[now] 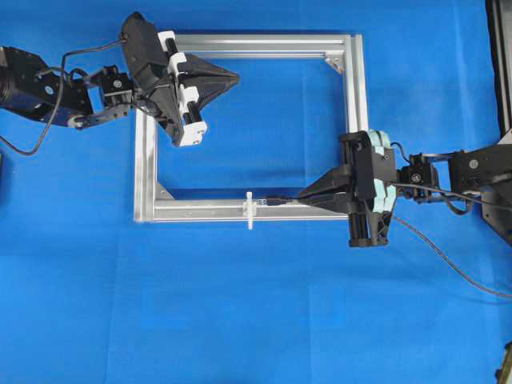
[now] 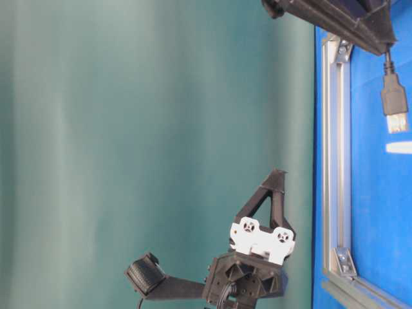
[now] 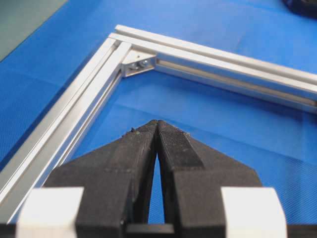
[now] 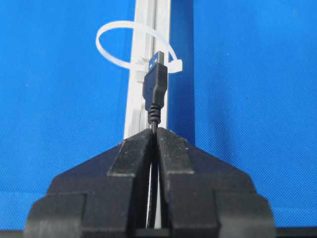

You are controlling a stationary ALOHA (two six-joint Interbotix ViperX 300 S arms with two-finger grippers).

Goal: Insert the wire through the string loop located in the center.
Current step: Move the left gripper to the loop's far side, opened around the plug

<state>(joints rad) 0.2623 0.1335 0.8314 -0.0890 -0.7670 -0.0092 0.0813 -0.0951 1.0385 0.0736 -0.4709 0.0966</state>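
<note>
My right gripper (image 1: 302, 194) is shut on the wire (image 1: 448, 260) just behind its black plug (image 1: 276, 202). In the right wrist view the gripper (image 4: 157, 130) holds the plug (image 4: 155, 83) pointing at the white string loop (image 4: 130, 43), its tip just short of it. The loop (image 1: 250, 210) stands on the near bar of the silver frame (image 1: 358, 96). In the table-level view the plug (image 2: 394, 102) hangs just short of the loop (image 2: 399, 147). My left gripper (image 1: 236, 78) is shut and empty over the frame's far left part; it also shows in its wrist view (image 3: 157, 122).
The frame lies on a blue mat (image 1: 256, 320). Corner brackets (image 3: 138, 63) sit inside the frame's corners. The wire trails off to the right across the mat. A dark object stands at the right edge (image 1: 502, 56).
</note>
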